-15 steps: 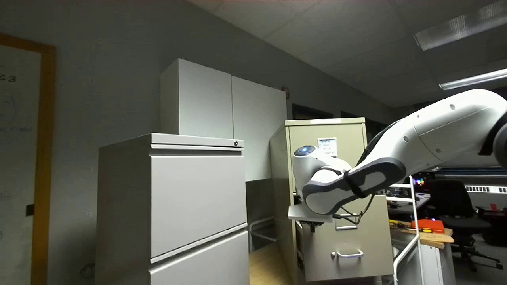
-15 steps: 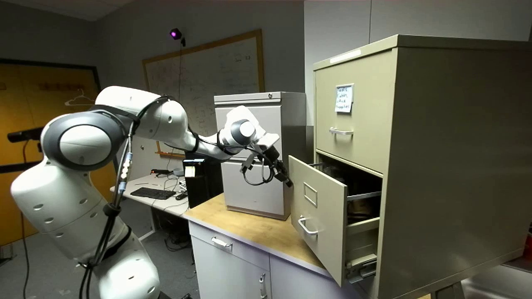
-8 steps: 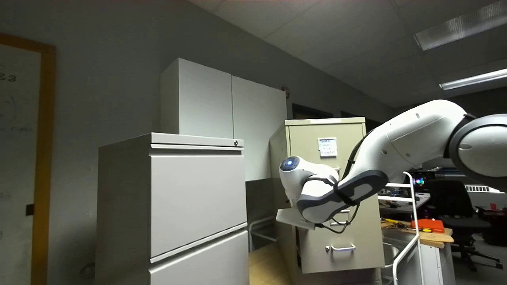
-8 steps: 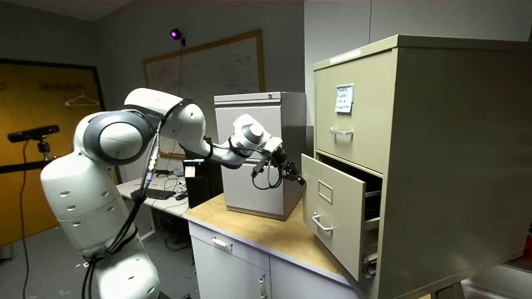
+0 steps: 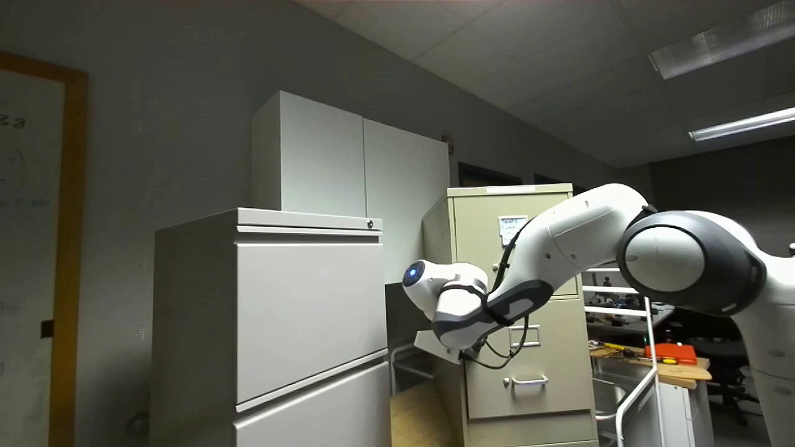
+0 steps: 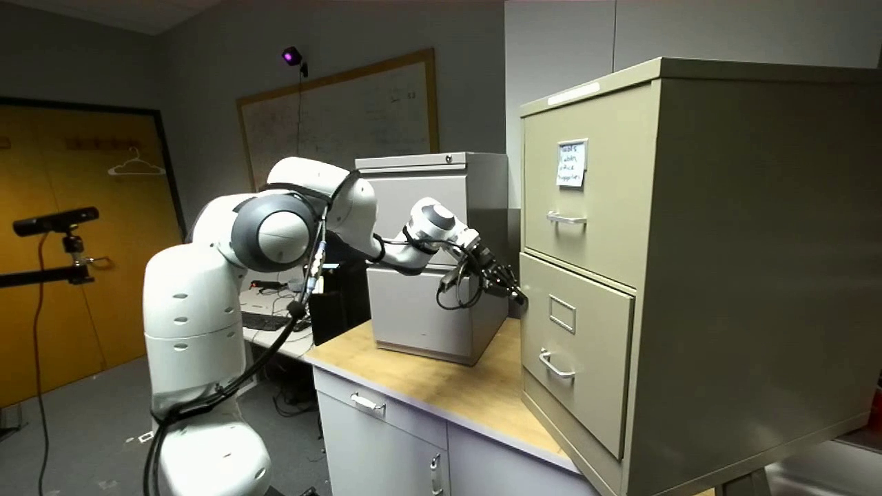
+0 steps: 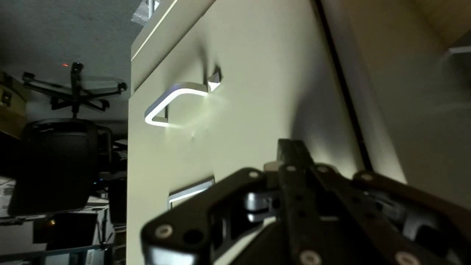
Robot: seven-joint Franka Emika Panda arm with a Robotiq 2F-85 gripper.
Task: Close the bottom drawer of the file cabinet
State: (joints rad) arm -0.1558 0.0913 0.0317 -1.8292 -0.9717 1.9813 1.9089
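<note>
From my station I see the bottom drawer (image 6: 596, 358) inside the cabinet (image 6: 751, 262), its front standing almost in one plane with the top drawer (image 6: 599, 193) above it. A thin dark line runs along its side edges; whether it is completely home, I cannot tell. My gripper (image 7: 294, 145) is at the front of this drawer, close to the edge which is nearer to the grey cabinet (image 6: 417, 310). Its fingers (image 7: 289, 152) lie together, one against the other, so I read it as closed on itself. The tips meet the drawer front or are just beside it; the contact I cannot confirm. The handle (image 7: 163, 101) sits lower on the front, well apart from the tips. The label frame (image 6: 562, 314) is at roughly the height of the gripper, further in from the edge. In an exterior view the arm (image 5: 581, 230) passes before part of the cabinet and hides the tips.
</note>
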